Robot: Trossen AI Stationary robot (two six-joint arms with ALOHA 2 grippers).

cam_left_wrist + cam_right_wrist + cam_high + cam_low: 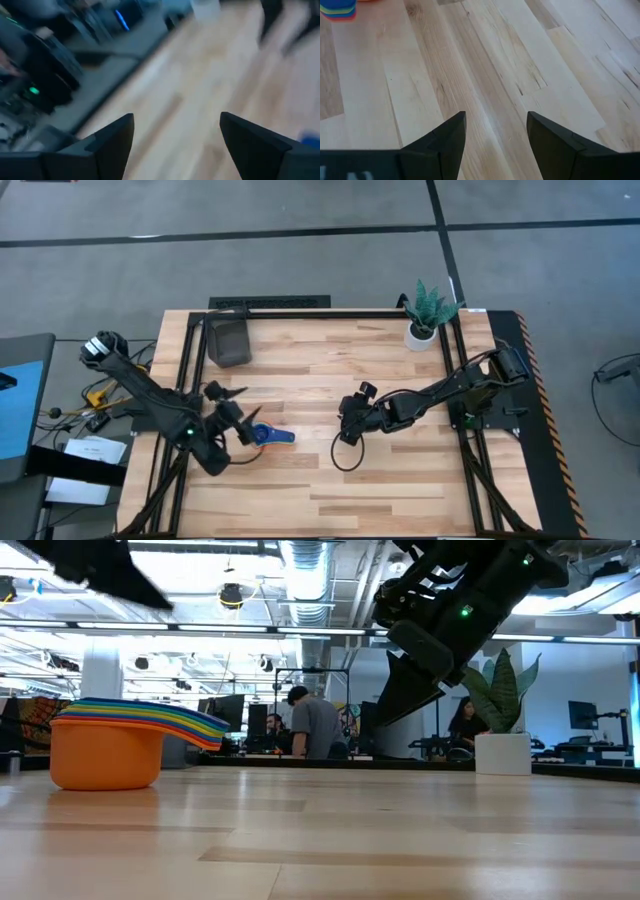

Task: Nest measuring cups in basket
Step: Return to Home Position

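The cups (271,436) sit nested in one rainbow stack on the table (330,490), well apart from the basket (228,340). The left gripper (238,412) is well above the table, fingers (110,145) spread. The right gripper (346,418) hangs mid-table, fingers also spread.

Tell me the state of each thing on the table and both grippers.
Dark grey rectangular basket: upright, no cups visible inside.
Nested stack of coloured plastic measuring cups: upright on the wooden table, outside basket.
Left gripper: open, empty.
Right gripper: open, empty.
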